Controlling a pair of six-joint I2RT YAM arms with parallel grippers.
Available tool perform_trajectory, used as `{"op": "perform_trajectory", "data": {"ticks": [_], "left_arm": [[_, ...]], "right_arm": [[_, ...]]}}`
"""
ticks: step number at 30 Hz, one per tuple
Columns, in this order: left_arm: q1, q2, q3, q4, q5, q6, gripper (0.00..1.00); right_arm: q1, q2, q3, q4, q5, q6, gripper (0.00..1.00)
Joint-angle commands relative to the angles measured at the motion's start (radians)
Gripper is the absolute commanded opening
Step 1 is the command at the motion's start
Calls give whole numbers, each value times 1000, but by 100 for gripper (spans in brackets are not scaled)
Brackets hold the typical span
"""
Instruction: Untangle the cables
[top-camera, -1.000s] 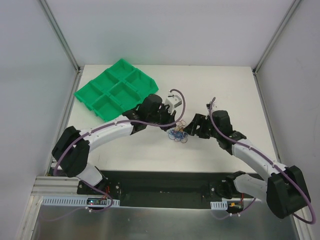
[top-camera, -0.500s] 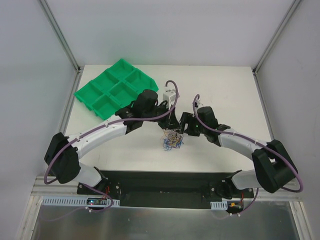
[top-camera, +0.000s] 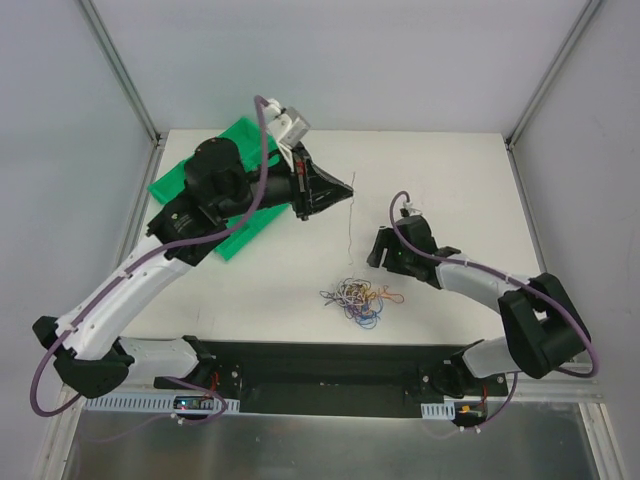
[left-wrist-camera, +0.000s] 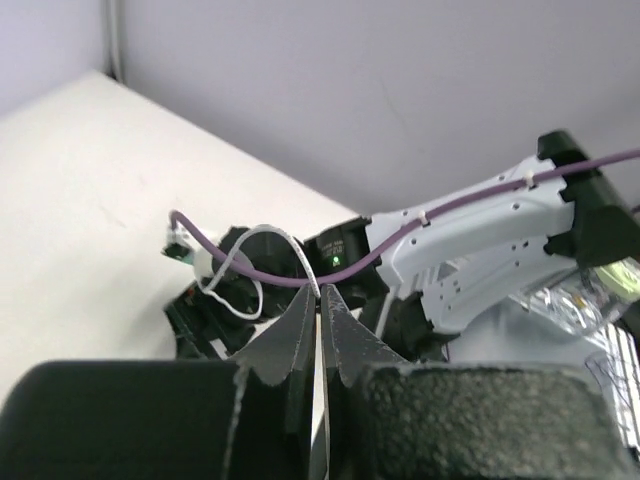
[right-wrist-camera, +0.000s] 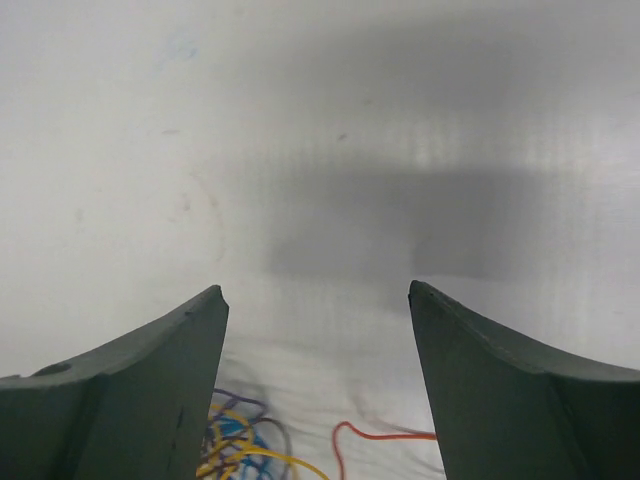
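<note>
Top external view: left hand (top-camera: 350, 188) is pinching shut on one white cable (top-camera: 349, 228), holding it raised above the tabletop (top-camera: 450, 180). Remaining cables (top-camera: 360, 296) are lying tangled there, near the right hand (right-wrist-camera: 315, 288), which is hovering wide open and gripping nothing.

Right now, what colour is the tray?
The tray is green; the top view shows it best.

Looks like a robotics lab test cell to me, not anyone's home. Plain white table (top-camera: 450, 170) boxed in by blank pale panels (top-camera: 350, 60) on aluminium frame posts (top-camera: 118, 65). The left arm (top-camera: 140, 282) and right arm (top-camera: 480, 285) are bolted to a black base plate (top-camera: 330, 362) at its near edge, and there's a green parts tray (top-camera: 165, 187) at the far left corner.
</note>
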Motion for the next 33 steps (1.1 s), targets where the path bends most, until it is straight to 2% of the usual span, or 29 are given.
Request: {"op": "perform_trajectory", "data": {"ticks": [1,4,9,12,14,16,20,21,25,29,33], "left_arm": [[-1,-36,129,-97,-99,67,0],[0,-31,185,-151,-136,80,0],[0,-23,210,-192,-197,80,0],[-1,-8,231,-194,-200,74,0],[-1,7,247,-195,-194,61,0],[-1,10,255,-195,-205,35,0],[-1,-3,264,-195,-242,23,0],[0,-5,268,-195,-246,23,0],[-1,-14,317,-200,-245,40,0],[-1,-39,405,-238,-291,89,0],[-1,-83,475,-298,-412,158,0]], "right_arm": [[-58,-57,81,-131,140,-78,77],[-74,-106,124,-217,204,-138,79],[-55,-228,156,-301,131,-251,82],[-5,-357,113,-246,-5,-340,85],[52,-425,60,-179,-117,-335,87],[110,-468,-6,-93,-142,-289,90],[257,-445,-100,71,-23,-184,90],[297,-414,-106,100,66,-172,89],[399,-252,-51,127,261,-126,84],[373,-137,1,-30,488,-31,83],[230,-152,-31,-108,501,-14,82]]}}
